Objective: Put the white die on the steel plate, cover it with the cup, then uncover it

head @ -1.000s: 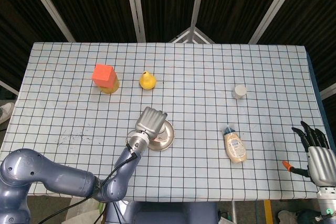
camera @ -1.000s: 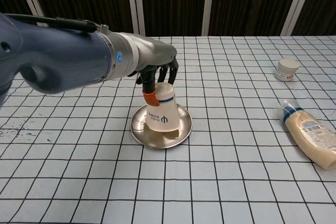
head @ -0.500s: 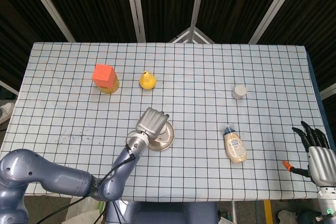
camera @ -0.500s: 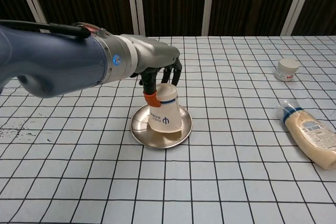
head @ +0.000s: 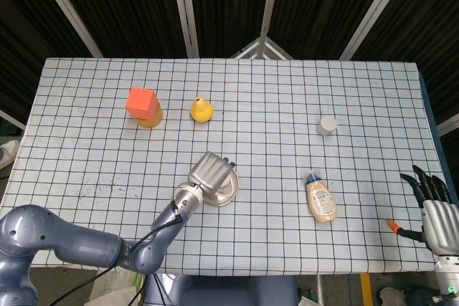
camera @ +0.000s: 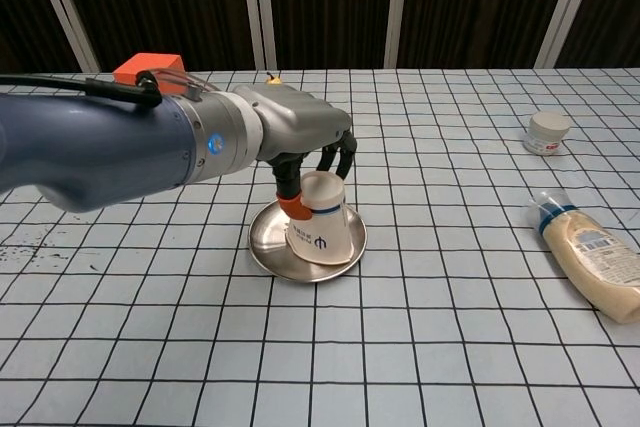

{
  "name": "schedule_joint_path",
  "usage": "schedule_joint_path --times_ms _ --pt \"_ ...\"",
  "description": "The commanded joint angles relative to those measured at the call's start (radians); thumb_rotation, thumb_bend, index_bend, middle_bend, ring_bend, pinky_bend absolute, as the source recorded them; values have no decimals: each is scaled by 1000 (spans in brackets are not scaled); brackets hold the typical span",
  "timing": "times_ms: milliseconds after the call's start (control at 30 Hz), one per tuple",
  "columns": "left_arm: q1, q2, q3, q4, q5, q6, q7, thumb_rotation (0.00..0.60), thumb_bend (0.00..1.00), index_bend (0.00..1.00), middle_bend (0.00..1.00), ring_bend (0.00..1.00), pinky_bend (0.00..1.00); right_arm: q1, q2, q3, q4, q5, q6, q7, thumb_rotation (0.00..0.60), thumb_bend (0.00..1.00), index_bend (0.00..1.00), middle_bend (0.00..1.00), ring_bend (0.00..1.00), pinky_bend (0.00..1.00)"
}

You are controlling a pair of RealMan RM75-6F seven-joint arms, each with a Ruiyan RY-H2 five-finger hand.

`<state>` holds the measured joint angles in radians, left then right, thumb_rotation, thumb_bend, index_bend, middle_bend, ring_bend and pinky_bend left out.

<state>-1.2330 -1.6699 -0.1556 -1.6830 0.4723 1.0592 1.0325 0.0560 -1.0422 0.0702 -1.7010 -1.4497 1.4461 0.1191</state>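
An upside-down white paper cup (camera: 322,224) stands tilted on the steel plate (camera: 270,249), its rim toward the plate's right side. My left hand (camera: 305,142) grips the cup from above around its raised base. In the head view the left hand (head: 211,172) hides part of the cup, and the plate's front and right show. The white die is hidden from both views. My right hand (head: 434,208) hovers at the table's right front corner, fingers spread, holding nothing.
A mayonnaise bottle (camera: 590,256) lies on its side at the right. A small white jar (camera: 547,132) stands behind it. At the far left are an orange block on a yellow base (head: 143,106) and a yellow pear-shaped piece (head: 201,110).
My left hand has shifted a little toward the near right, and the cup has tipped further over on the plate. The right hand stays put.
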Motion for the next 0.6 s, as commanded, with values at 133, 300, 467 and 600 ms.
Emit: schedule_joint_path --times_ms 133,300,467,600 --pt "-9 -2 9 14 15 20 20 600 456 449 464 674 736 0 1 -1 0 -2 0 2 600 144 178 33 104 0" --pt "-14 -1 41 41 55 45 54 600 455 438 463 674 736 0 2 -3 -2 -5 -2 3 600 143 178 33 104 0" --pt "-2 -2 42 61 69 76 49 600 455 435 462 674 736 2 1 -5 -4 -7 -7 4 600 144 177 33 103 0" --pt "5 -4 48 46 62 51 35 600 455 435 462 674 736 4 1 -6 -4 -7 -11 6 600 143 178 33 104 0"
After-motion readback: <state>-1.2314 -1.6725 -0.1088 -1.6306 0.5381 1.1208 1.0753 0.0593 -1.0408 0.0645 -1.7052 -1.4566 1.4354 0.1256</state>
